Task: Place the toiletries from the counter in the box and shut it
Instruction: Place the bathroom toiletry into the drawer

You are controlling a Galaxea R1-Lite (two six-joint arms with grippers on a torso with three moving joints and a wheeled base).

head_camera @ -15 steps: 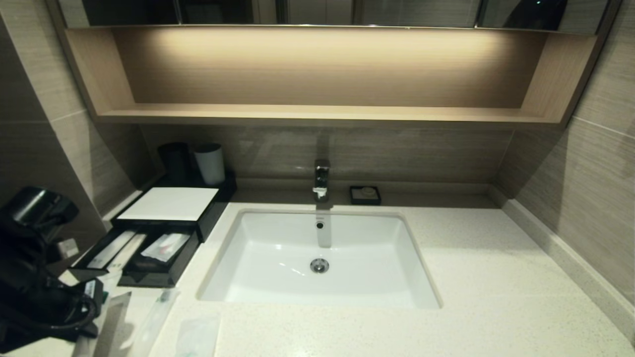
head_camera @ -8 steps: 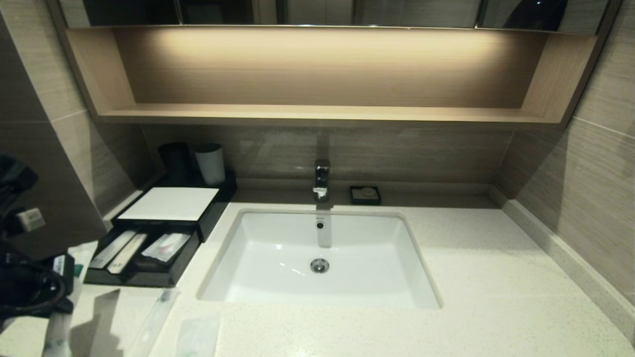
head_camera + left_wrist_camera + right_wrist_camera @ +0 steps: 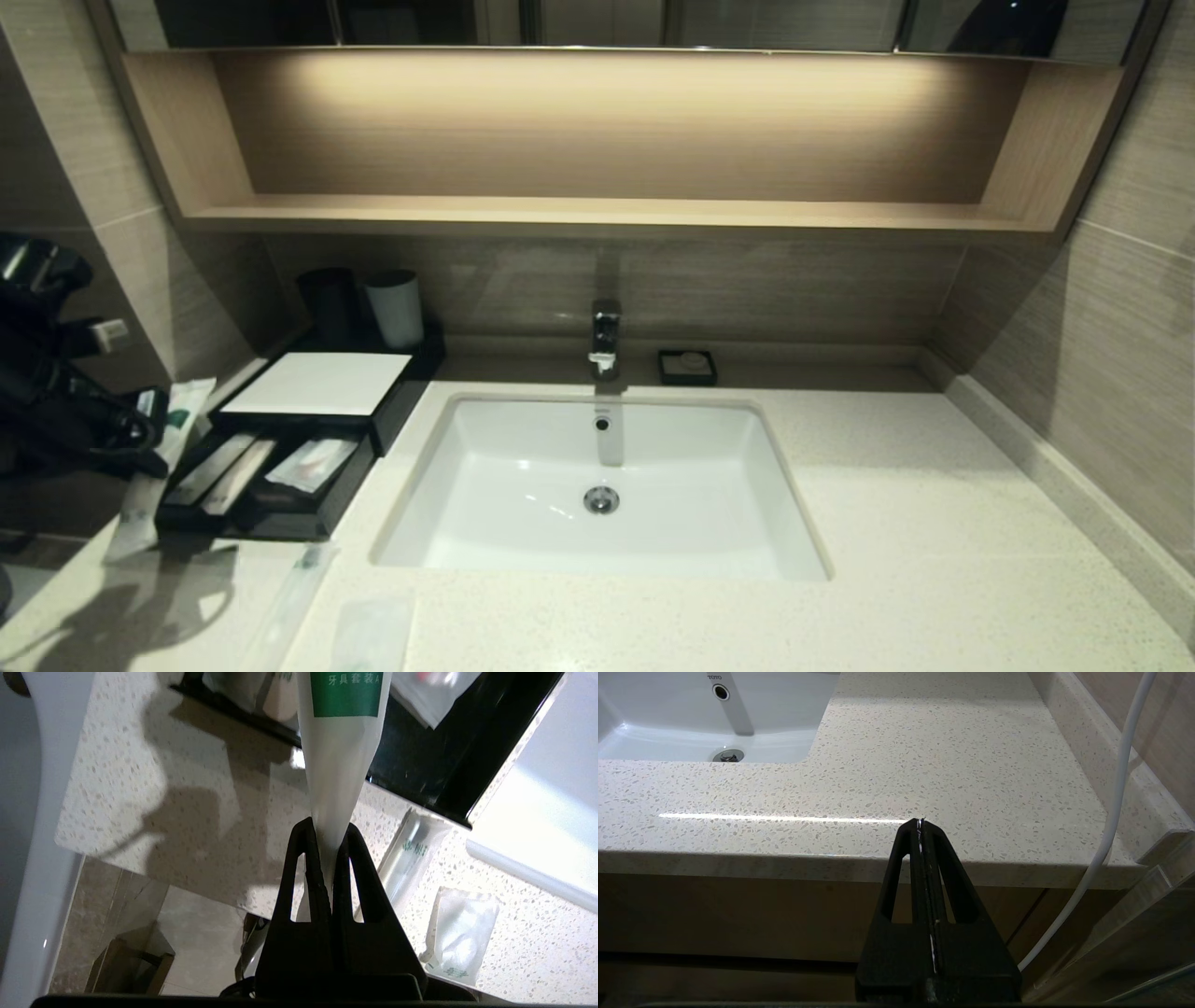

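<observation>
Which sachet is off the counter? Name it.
The green-banded sachet pinched in the left gripper, hanging beside the open box. The other long sachet and the square packet lie flat on the counter.

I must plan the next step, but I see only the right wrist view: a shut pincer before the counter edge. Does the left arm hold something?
Observer: Yes. The left pincer is shut on one long held sachet, in the air beside the box.
Operator: Is its drawer open?
Observer: Yes, the drawer is pulled out, with packets already inside.
Operator: What lies on the counter?
Observer: On the counter, in front of the box, lie a second sachet and a squarish packet.
</observation>
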